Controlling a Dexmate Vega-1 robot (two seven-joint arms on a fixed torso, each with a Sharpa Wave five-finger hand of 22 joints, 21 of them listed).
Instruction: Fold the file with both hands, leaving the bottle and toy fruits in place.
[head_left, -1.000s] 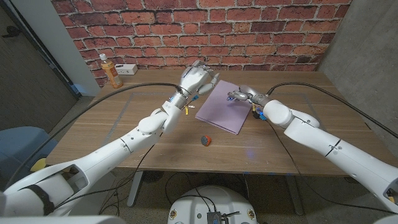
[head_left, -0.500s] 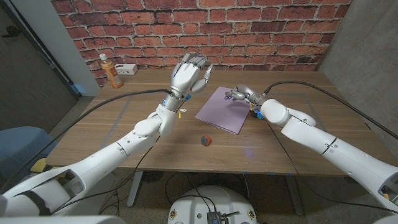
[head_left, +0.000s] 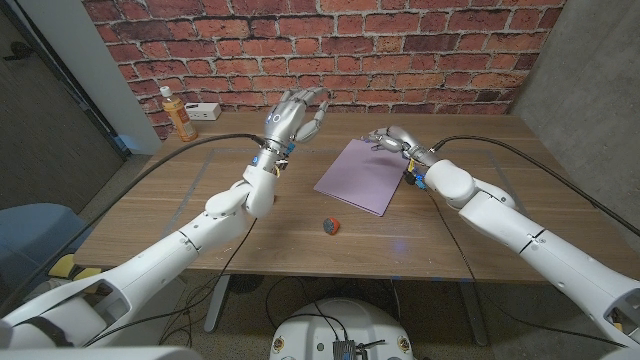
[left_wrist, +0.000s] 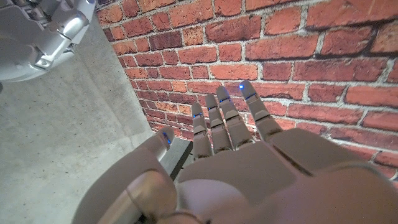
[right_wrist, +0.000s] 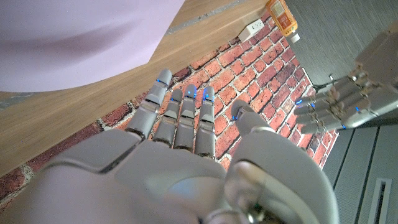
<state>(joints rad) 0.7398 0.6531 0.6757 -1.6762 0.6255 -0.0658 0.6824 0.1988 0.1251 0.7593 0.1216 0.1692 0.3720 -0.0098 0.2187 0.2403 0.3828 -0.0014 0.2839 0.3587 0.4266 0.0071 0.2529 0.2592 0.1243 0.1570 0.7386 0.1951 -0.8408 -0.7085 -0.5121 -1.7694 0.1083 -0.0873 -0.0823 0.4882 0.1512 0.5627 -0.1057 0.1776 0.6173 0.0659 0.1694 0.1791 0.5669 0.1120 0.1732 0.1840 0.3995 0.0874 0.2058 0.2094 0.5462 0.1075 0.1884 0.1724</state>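
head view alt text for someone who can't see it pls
A closed purple file lies on a wooden table; the left hand is raised to its left and the right hand hovers open above its far side. A toy fruit sits nearer, a bottle far left.

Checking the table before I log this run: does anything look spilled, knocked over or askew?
Nothing spilled or toppled. The bottle stands upright, the file lies flat and closed, though skewed to the table edge, and the toy fruit sits apart from it.

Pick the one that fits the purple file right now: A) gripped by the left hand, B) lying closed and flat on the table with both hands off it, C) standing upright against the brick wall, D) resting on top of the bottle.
B: the purple file lies flat on the table, with the left hand raised to its left and the right hand open above its far corner, holding nothing.
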